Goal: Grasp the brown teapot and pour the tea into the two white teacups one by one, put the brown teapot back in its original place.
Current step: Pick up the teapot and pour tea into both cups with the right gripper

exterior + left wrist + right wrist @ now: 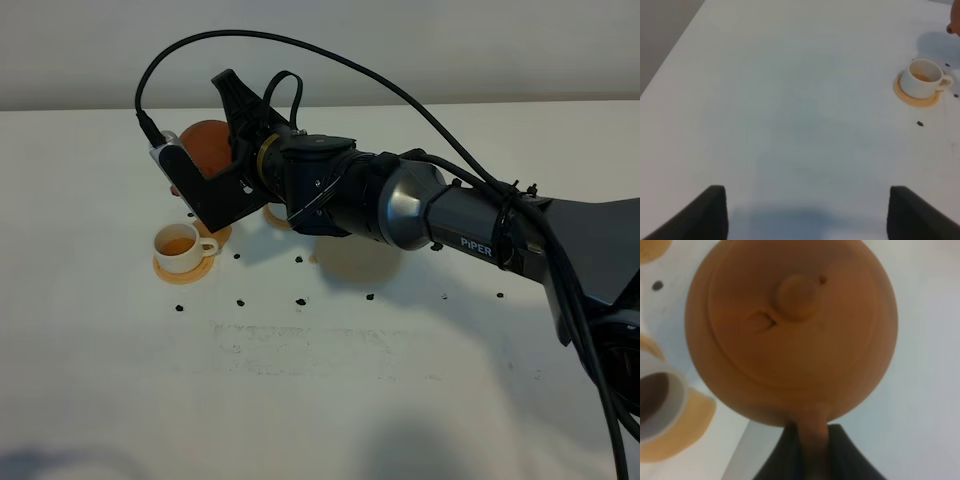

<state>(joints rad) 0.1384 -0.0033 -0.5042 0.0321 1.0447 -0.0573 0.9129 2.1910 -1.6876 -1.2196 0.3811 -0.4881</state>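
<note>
My right gripper (pixel 236 122) is shut on the loop handle of the brown teapot (pixel 205 146), which hangs above the table at the left. In the right wrist view the teapot (pixel 790 330) shows from above with its knobbed lid, the handle clamped between the fingers (pixel 840 455); the spout is hidden. One white teacup (pixel 181 243), with tea in it, stands on an orange-tan coaster (pixel 184 271) just in front of the teapot. A white teacup (pixel 660 402) shows beside the pot. The pale trivet (pixel 355 262) lies under my right arm. My left gripper (pixel 805 220) is open over bare table.
Small dark specks (pixel 300 300) dot the white table in a row in front of the cup. An orange-tan coaster edge (pixel 274 216) peeks out under the right wrist. The right arm and its cable span the table from the right side.
</note>
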